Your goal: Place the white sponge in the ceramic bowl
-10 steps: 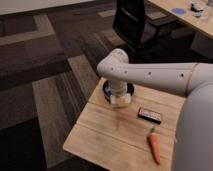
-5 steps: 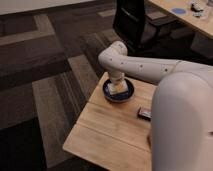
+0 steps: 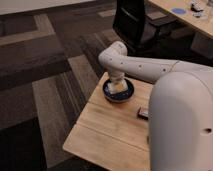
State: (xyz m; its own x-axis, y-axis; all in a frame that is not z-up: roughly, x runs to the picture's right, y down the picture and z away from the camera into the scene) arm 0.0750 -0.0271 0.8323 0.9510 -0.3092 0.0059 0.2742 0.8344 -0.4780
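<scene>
The dark blue ceramic bowl (image 3: pixel 118 93) sits near the far left edge of the wooden table (image 3: pixel 107 127). The white gripper (image 3: pixel 119 87) shows over the bowl, right at the end of my arm. My gripper (image 3: pixel 117 81) reaches straight down over the bowl. The white arm sweeps in from the right and hides much of the table's right side.
A black flat box (image 3: pixel 143 113) lies on the table right of the bowl, partly hidden by my arm. A black office chair (image 3: pixel 135 22) stands behind the table. A desk (image 3: pixel 192 15) with small items is at the far right. Carpet surrounds the table.
My arm has swung closer to the camera and now hides more of the table's right side, including the carrot. The gripper stays over the bowl.
</scene>
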